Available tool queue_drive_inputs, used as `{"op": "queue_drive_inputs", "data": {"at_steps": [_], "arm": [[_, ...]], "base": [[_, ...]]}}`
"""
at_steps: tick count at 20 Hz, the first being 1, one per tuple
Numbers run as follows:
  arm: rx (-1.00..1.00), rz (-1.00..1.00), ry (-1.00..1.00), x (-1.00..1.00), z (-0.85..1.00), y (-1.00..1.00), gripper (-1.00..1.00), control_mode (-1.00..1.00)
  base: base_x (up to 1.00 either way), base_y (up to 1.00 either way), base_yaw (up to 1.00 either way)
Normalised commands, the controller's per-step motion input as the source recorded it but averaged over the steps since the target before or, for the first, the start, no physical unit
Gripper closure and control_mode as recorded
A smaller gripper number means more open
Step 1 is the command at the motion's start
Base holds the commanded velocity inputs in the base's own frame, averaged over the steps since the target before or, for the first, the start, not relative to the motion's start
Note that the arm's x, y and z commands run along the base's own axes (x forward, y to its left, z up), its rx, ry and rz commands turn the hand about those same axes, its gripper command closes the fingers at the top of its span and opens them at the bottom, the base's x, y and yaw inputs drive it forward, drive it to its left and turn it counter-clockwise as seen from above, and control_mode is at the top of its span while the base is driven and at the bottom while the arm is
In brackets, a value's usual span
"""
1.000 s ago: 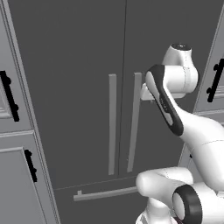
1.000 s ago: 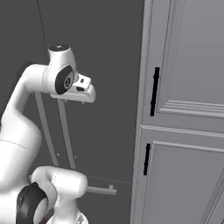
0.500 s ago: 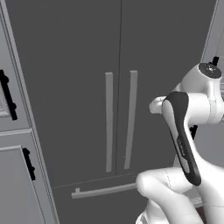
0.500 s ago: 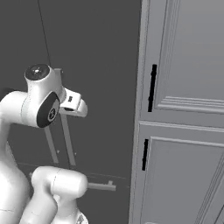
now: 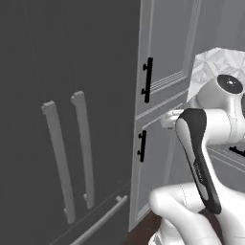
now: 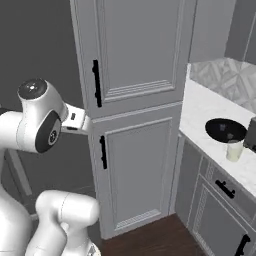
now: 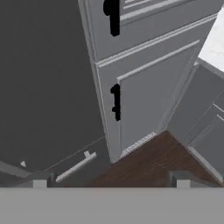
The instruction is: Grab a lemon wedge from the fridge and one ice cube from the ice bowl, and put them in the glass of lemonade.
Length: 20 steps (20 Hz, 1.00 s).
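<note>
The fridge (image 5: 57,95) is the biggest thing. It is tall and dark grey, and it takes up the left part of the left base view. Both doors are shut. Its two light grey bar handles (image 5: 72,153) stand side by side at the mid-left of that frame, w/ a third bar low down near the bottom.

Next to the fridge is a tall light grey cabinet (image 6: 135,100) in the middle of the right base view. It has an upper door and a lower door, each w/ a black handle (image 6: 96,82) on its left edge.

The white arm (image 6: 37,125) is at the left of the right base view and at the lower right of the left base view.

The white worktop (image 6: 210,120) runs along the right side of the right base view. On it sits the ice bowl (image 6: 226,130), round and black. The glass of lemonade (image 6: 233,150) stands just below the bowl in the frame, v. close to it.

The end effector (image 7: 111,181) is at the bottom of the hand view. Its two tips are spread wide apart w/ nothing between them. It looks down at the dark wood floor (image 7: 144,162).
</note>
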Motion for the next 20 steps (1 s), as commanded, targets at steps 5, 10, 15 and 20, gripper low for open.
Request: {"op": "queue_drive_inputs", "data": {"at_steps": [5,10,15,20], "arm": [[0.00,0.00,0.00,0.00,0.00,0.00,-1.00,1.00],[0.00,0.00,0.00,0.00,0.00,0.00,-1.00,1.00],[0.00,0.00,0.00,0.00,0.00,0.00,-1.00,1.00],[0.00,0.00,0.00,0.00,0.00,0.00,-1.00,1.00]], "base": [[0.13,-0.65,-0.65],[0.75,-0.88,-0.36],[0.85,-0.42,-0.42],[1.00,-0.01,-0.33]]}}
